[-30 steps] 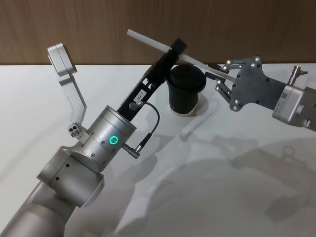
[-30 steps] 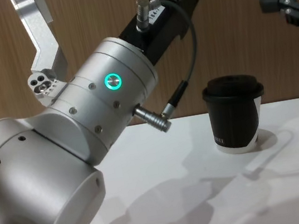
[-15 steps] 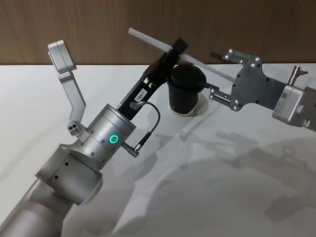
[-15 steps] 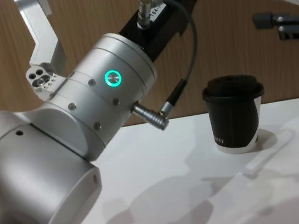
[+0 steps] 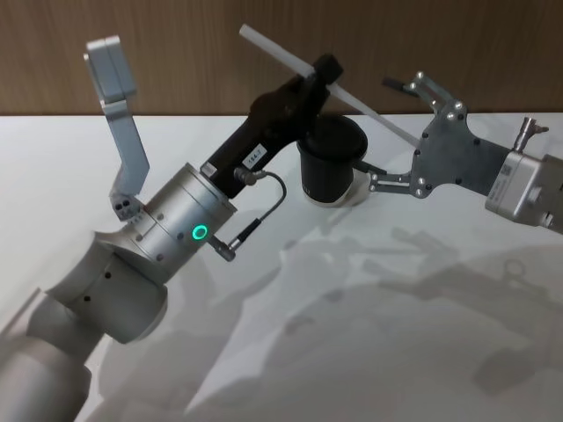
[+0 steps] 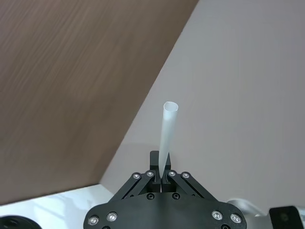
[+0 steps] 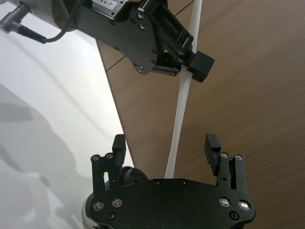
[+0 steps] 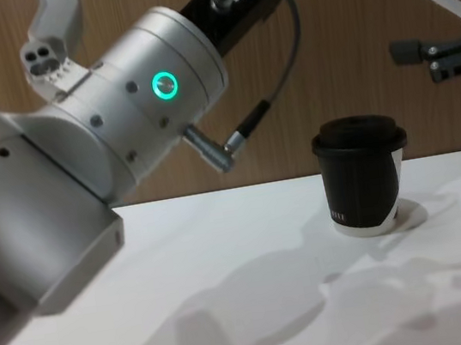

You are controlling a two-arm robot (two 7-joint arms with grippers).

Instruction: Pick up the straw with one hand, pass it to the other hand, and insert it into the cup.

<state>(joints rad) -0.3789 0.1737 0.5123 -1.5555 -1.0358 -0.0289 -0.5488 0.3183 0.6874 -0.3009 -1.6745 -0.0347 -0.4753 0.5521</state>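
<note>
At upper centre, the black boxy left hand (image 5: 324,70) pinches the thin white straw (image 5: 273,48) above the black lidded paper cup (image 5: 330,167); the slim black right hand (image 5: 376,126) is spread around the straw's lower end.

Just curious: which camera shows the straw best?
Head view: the straw shows nearly full length, clamped by the left gripper. Right wrist view shows its middle, left wrist view one end, chest view a short stretch.

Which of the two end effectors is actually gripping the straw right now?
The left end effector, shut on the straw; the right end effector is open, fingers spread either side of it.
</note>
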